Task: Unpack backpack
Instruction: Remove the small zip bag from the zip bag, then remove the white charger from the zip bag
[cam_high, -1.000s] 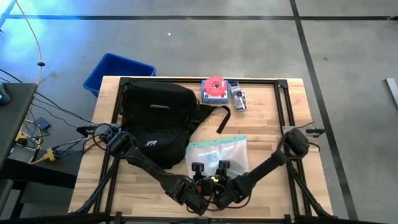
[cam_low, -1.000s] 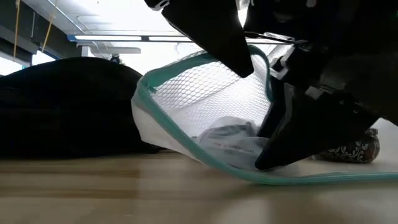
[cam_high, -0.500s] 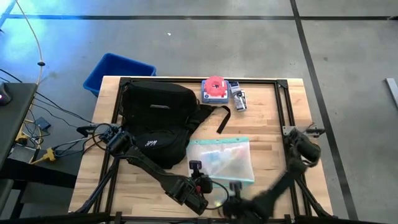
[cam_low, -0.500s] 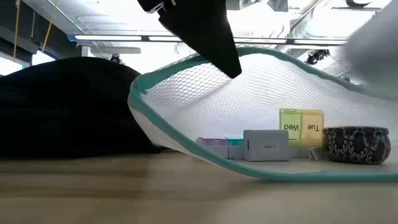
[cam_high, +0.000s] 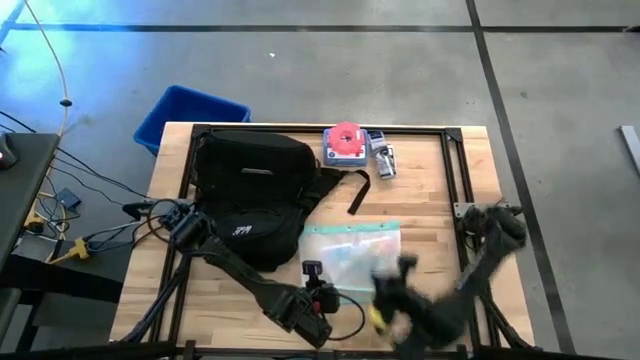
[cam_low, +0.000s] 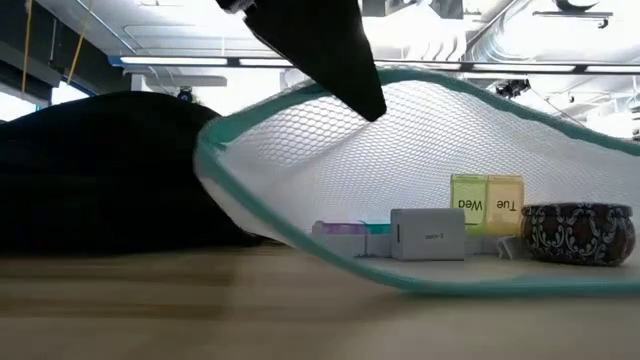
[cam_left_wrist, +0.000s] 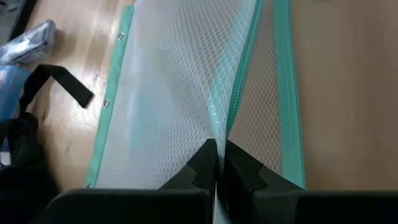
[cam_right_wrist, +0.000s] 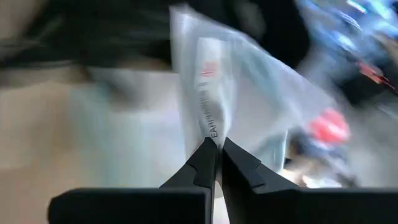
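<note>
— Where's the backpack (cam_high: 258, 195)?
— On the tabletop's (cam_high: 420, 200) left half, lying flat beside the mesh pouch (cam_high: 352, 255).
— And the claws?
— The left claw (cam_left_wrist: 217, 163) pinches the pouch's near edge, lifting it. The right claw (cam_right_wrist: 215, 155), pressed together, grips a clear plastic bag (cam_right_wrist: 217, 93).

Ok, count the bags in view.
3: the black backpack on the table's left half, the mesh pouch beside it, pinched by the left gripper, and a clear plastic bag in the right gripper. Others may be hidden inside the backpack.
</note>
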